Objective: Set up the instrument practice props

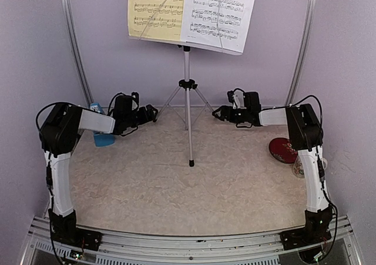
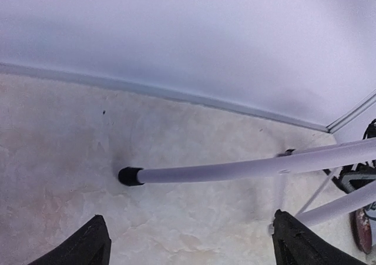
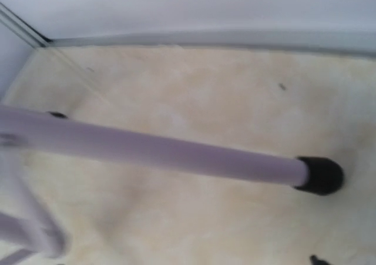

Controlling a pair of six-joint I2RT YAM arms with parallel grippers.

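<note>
Flanking the music stand [image 1: 187, 100], we hold the left gripper [image 2: 191, 241] spread wide, with a tripod leg [image 2: 235, 171] just ahead of its fingertips [image 2: 94, 244], untouched. The right gripper [image 1: 218, 113] is spread wide too. The yellow sheet [image 1: 155, 9] and white sheet [image 1: 220, 12] sit high above both. Next, we judge, the blue container [image 1: 101, 137] behind the left gripper needs fetching.

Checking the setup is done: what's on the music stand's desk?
A yellow sheet and a white sheet of music, side by side. What lies behind them is covered.
</note>
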